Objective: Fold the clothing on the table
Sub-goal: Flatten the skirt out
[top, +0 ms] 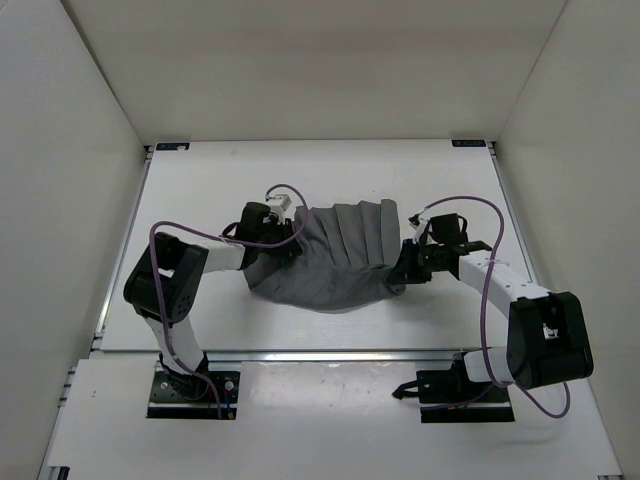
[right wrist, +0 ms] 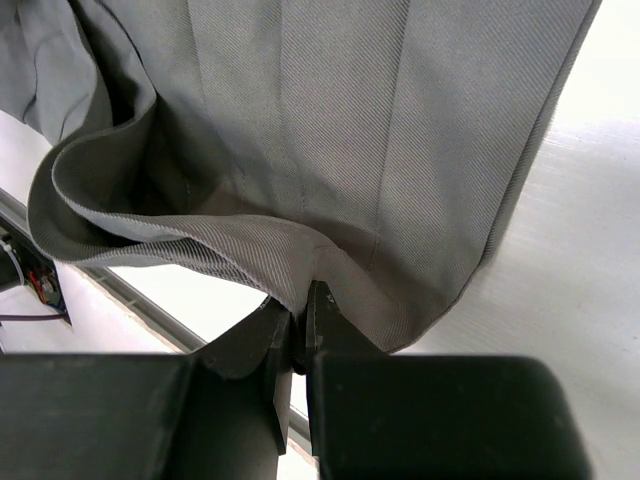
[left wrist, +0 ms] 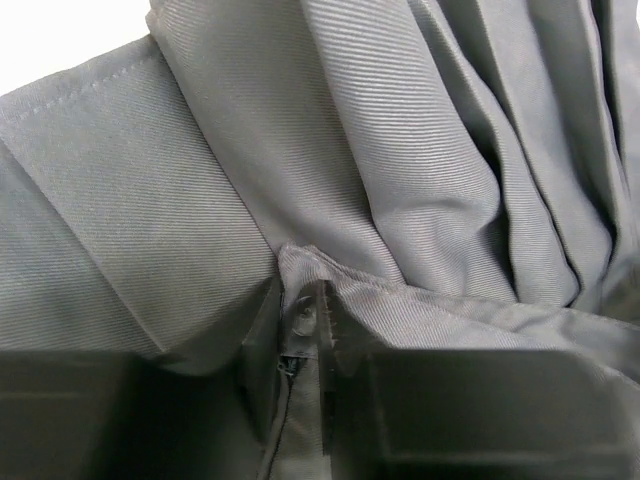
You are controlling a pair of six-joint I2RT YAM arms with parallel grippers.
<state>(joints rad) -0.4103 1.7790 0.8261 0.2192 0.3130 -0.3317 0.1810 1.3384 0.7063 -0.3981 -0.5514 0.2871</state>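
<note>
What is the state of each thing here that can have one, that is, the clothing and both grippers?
clothing: creased and pleated, pinched at both sides.
left gripper: shut on a fold of the clothing.
right gripper: shut on the edge of the clothing.

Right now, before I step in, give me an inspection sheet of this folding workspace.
Surface: white table, silver rail along the near edge.
Job's things: grey clothing, pleated and creased, mid-table, spread between the two arms.
Clutter: nothing seen.
Grippers: left pincer closed on a fold of the clothing; right pincer shut on its edge.
Cables: purple cables loop off each arm near the wrists.
Surroundings: white walls on three sides.
</note>
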